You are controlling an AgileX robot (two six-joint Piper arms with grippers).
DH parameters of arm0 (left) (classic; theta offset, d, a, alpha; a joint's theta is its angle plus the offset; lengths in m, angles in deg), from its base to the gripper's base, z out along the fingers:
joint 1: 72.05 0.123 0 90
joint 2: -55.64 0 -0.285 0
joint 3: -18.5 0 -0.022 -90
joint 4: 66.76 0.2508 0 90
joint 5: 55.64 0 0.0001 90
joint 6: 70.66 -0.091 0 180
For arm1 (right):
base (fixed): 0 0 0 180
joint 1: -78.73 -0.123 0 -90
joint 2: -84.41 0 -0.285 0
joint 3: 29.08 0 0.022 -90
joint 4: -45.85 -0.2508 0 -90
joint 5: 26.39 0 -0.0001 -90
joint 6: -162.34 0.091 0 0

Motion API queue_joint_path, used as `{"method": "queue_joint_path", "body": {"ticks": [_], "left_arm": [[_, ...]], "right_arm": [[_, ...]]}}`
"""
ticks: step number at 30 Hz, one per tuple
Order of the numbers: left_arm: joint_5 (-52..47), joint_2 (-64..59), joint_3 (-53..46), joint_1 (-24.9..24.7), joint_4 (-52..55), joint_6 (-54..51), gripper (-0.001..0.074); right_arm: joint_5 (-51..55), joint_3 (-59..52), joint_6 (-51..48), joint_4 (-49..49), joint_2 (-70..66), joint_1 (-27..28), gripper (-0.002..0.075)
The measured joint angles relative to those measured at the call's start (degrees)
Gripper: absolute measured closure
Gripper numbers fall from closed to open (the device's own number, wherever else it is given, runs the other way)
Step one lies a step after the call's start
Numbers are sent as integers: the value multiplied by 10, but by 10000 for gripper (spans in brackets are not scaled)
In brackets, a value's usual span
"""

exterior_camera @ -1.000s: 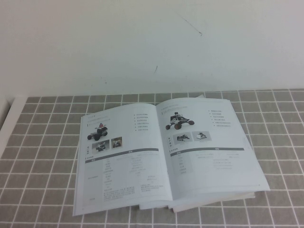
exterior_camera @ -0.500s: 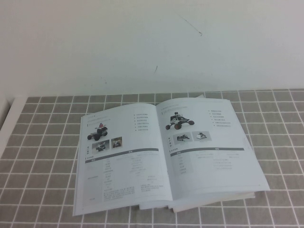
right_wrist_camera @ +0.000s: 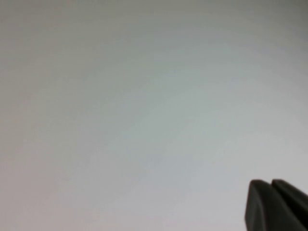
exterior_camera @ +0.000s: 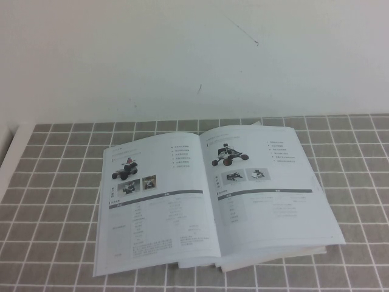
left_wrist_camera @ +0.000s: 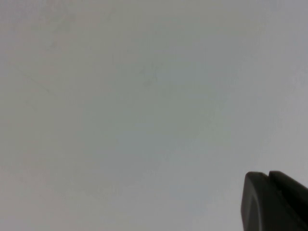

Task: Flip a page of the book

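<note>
Left gripper (left_wrist_camera: 274,199) showed only as a dark fingertip at the lower right corner of the left wrist view, facing blank pale surface; right gripper (right_wrist_camera: 275,204) likewise, a dark tip at the lower right of the right wrist view against plain white. Neither appeared in the high view, so both arms sat parked clear of the work; both grippers were clenched shut. The book (exterior_camera: 213,201) lay open and flat in the lower centre of the high view, on a grey checked cloth (exterior_camera: 55,194), spine running roughly top to bottom so the leaves could swing sideways. The page (exterior_camera: 267,182), with the black wheeled robot photo, filled the right half of the spread, its outer edge free toward the right of the frame, probably the easiest place to catch. The left-hand sheet (exterior_camera: 155,204), red-topped robot, lay flat. White wall (exterior_camera: 182,55) behind. Task judged not yet begun.
</note>
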Motion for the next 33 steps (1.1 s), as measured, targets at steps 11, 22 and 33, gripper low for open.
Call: {"method": "queue_joint_path", "body": {"ticks": [11,22,33], "left_arm": [[245,0,29,0,156,87,739],[-27,-11,354,0,241,9,739],[-331,-153,486,0,241,-9,739]], "right_arm": [[-55,77,0,-133,0,0,729],[161,348,10,-135,-21,0,729],[482,469,-37,-135,-151,0,729]]}}
